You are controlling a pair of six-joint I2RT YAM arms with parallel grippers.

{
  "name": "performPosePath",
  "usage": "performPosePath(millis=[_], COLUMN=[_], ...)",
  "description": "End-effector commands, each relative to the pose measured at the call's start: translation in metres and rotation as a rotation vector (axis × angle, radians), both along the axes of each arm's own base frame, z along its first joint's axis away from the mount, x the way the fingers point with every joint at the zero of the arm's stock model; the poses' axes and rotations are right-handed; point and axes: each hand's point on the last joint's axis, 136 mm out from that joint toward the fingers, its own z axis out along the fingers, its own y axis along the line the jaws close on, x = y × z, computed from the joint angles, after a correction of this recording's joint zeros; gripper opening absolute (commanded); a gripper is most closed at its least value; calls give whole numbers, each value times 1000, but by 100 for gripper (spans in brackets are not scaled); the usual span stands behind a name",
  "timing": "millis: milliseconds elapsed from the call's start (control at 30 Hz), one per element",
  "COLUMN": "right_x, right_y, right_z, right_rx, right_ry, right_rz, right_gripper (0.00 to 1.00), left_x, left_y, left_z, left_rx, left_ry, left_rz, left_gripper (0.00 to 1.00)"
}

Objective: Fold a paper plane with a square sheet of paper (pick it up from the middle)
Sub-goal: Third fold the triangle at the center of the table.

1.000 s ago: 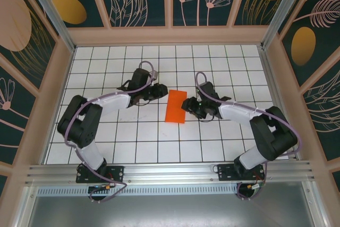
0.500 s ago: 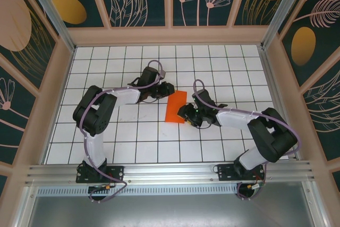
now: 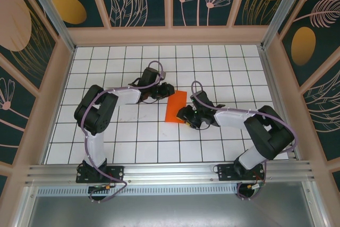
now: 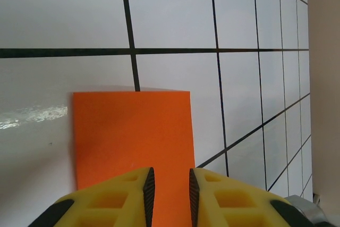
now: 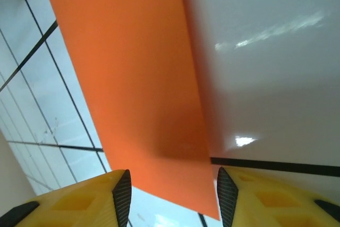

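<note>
The square sheet of paper (image 3: 176, 107) lies on the white grid table as a bright orange upright rectangle, about one tile wide. My left gripper (image 3: 168, 90) is at its upper left corner. In the left wrist view the yellow fingers (image 4: 169, 176) stand over the orange paper (image 4: 133, 136) with a narrow gap and nothing pinched. My right gripper (image 3: 183, 114) is at the sheet's lower right corner. Its jaws (image 5: 172, 182) stand wide apart around the near edge of the paper (image 5: 133, 78), which looks slightly raised with a shadow under it.
The white grid table (image 3: 133, 142) is boxed in by wooden walls (image 3: 170, 34) at the back and sides. An aluminium rail (image 3: 170, 171) with both arm bases runs along the near edge. Open tiles lie all round the paper.
The left arm has swung right up to the paper's upper corner. The right gripper has slid to the lower right corner and narrowed slightly. The sheet has stayed in place.
</note>
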Motion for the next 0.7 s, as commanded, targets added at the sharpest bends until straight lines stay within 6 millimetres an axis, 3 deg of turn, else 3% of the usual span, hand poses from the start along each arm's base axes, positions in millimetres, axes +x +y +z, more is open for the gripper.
performPosePath(millis=[0,300,667], right_x=[-1,2,10], right_y=[14,1,4], right_z=[10,15,24], right_rx=[79,60,83], right_ry=[-1,-19,-45], right_rz=[22,-43,-70], right_gripper=[47,27,5], left_x=[-2,-8,-19], left_y=[-11,-13,-7], left_z=[2,-15,-41], left_rx=[-52,-65,-4], left_ry=[6,46,95], left_rz=[-35,-52,-46], left_gripper=[27,25,24])
